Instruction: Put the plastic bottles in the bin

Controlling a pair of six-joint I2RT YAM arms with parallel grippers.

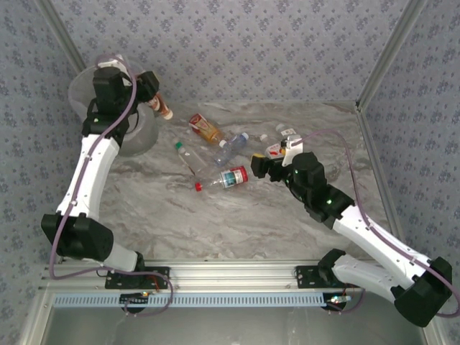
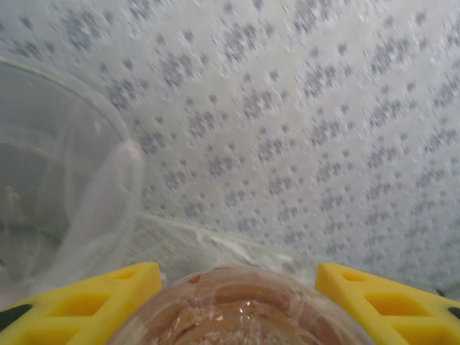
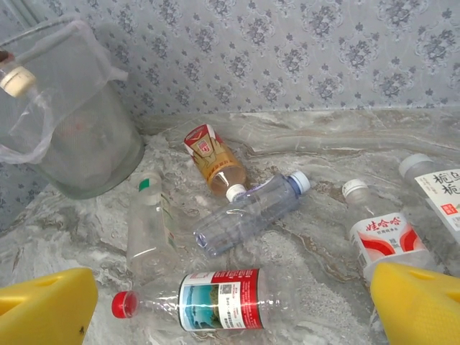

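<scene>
A: What is on the left?
B: A translucent grey bin (image 1: 80, 93), bag-lined, at the far left of the table (image 1: 215, 223); just beside its rim the left gripper (image 1: 157, 99) pinches a brown bottle (image 1: 163, 106) with a white cap.
A: And from that wrist?
B: Yellow fingers (image 2: 108, 295) clamp the bottle's round brown end; overhead gives its side.
A: Further right?
B: Loose plastic bottles (image 1: 231, 177) lie mid-table; clear, with red, orange and white labels; the right gripper (image 1: 260, 164) stands spread wide by them, empty; its wrist view makes label print readable.
</scene>
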